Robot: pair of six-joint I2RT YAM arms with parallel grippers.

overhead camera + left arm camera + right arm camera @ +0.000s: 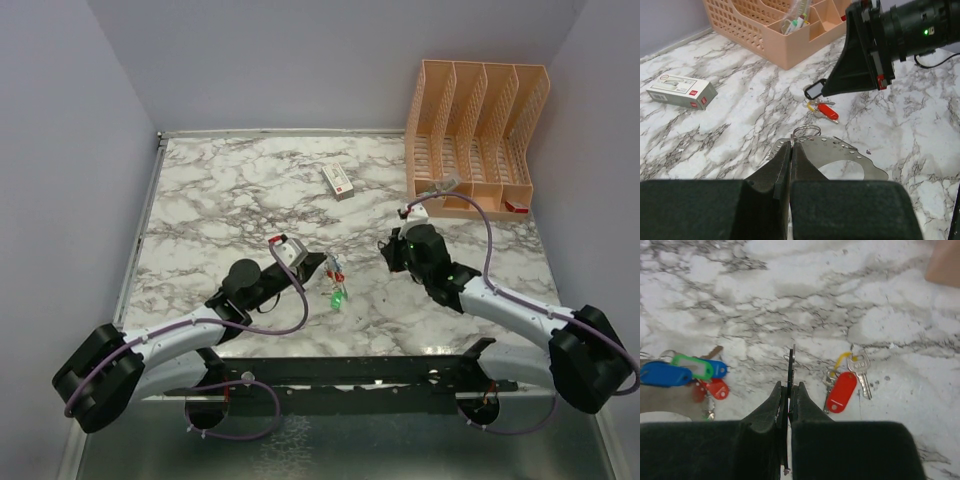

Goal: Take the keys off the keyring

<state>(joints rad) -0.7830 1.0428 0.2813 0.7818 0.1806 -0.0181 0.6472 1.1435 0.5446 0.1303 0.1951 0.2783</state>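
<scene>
Reporter: The table, smooth and marble-look?
Photographer: Yes. The keys carry glossy plastic tags on bare silvery metal; the keyring is dull grey metal; the right gripper, matt black.

Your top camera: high behind arm bases, looks down and forward over whole marble table. Left wrist camera: raised well above tabletop, faces orange organiser and white box, both shared with top view. Right wrist camera: close, steeply downward; shares red-tagged key with left wrist view.
</scene>
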